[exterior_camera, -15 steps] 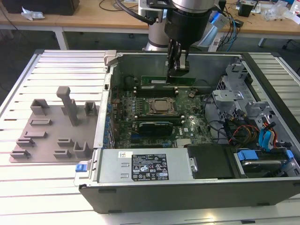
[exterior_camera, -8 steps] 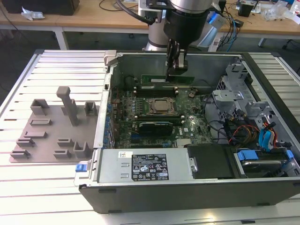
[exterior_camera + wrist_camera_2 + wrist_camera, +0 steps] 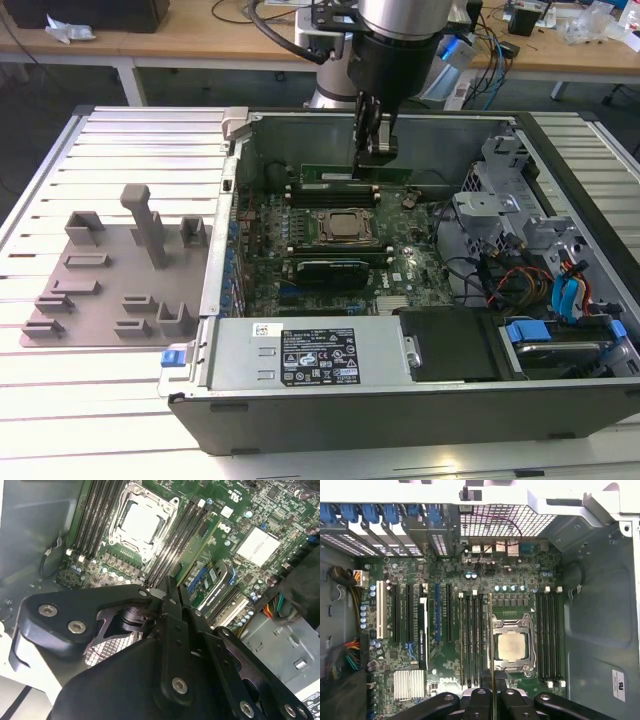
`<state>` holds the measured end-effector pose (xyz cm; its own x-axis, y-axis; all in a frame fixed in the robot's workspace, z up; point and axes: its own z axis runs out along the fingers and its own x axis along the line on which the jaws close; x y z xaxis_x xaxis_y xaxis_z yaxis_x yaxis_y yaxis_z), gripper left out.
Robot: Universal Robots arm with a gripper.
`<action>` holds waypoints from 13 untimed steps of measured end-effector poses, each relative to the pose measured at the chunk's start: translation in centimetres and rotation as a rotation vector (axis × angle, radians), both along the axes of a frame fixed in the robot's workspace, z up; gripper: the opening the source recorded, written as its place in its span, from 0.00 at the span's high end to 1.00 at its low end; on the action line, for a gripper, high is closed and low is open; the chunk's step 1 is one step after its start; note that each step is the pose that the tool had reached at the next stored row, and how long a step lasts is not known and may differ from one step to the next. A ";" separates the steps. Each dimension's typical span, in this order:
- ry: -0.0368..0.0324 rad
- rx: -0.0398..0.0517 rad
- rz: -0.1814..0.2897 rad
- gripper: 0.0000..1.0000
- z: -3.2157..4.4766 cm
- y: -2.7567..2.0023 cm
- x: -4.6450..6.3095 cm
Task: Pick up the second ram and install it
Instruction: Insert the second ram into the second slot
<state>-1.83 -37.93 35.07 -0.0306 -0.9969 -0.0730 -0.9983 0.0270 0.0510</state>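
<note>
**Tool holding ram over the board slots**

Tool [image 3: 373, 150]: closed on the ram [image 3: 356, 176], fingers pinching its upper edge so the contact edge hangs free below. In the first wrist view the ram [image 3: 492, 645] shows edge-on, a thin line running straight out from the tool [image 3: 491, 700], parallel to the slots.

Directly beneath: memory slots [image 3: 470, 637] beside the CPU socket [image 3: 513, 646]; ram is lined up over them, seating not confirmed.

Around: motherboard [image 3: 330, 255] inside the open case [image 3: 400, 420], lid off for access.

Farthest, outside the case: grey holder tray [image 3: 110, 275] on the bench [image 3: 80, 380].
</note>
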 end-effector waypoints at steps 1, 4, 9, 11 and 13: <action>0.0000 0.0000 0.000 0.87 -0.13 0.08 0.0; -0.0001 0.0001 0.000 0.87 -0.43 0.27 0.0; -0.0001 0.0001 0.000 0.87 -1.03 0.65 0.0; 0.0000 0.0000 0.000 0.87 -1.14 0.72 0.0; 0.0000 0.0001 0.000 0.87 -1.33 0.85 0.0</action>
<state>-1.82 -37.07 33.74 -0.0305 -0.9969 -0.0730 -0.9983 0.0269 0.0510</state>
